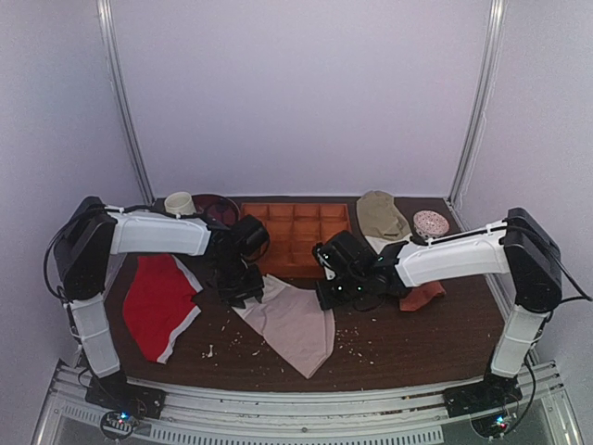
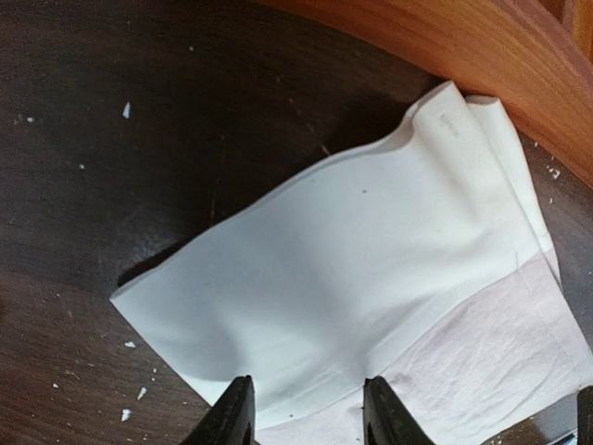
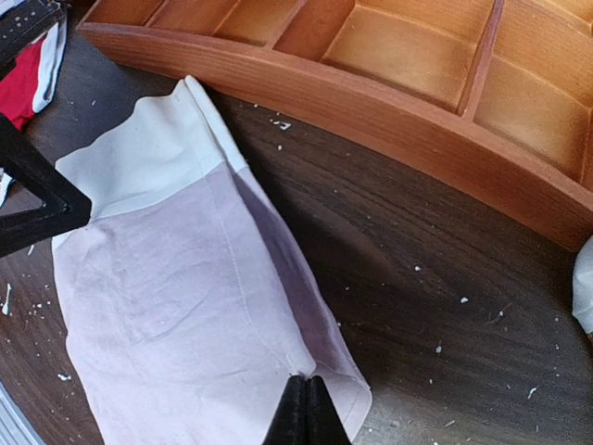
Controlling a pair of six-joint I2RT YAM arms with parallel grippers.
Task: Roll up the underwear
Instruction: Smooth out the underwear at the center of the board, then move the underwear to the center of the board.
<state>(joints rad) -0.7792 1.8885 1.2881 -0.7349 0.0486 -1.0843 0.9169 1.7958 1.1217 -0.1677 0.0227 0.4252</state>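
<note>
The underwear [image 1: 295,323] lies unrolled (white waistband toward the tray [image 1: 306,236]), pinkish-beige, on the table [image 1: 417,334].

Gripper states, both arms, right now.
Left gripper: open, fingers apart over the white waistband of the underwear.
Right gripper: closed, apparently pinching the underwear at its edge.

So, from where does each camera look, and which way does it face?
Top external: above and behind both arms, which show; faces down over the table.
Left wrist: on the left arm, facing down at the underwear, its waistband; open left gripper shows.
Right wrist: on the right arm, facing underwear and tray; shut right gripper shows.
Shared: the underwear.
</note>
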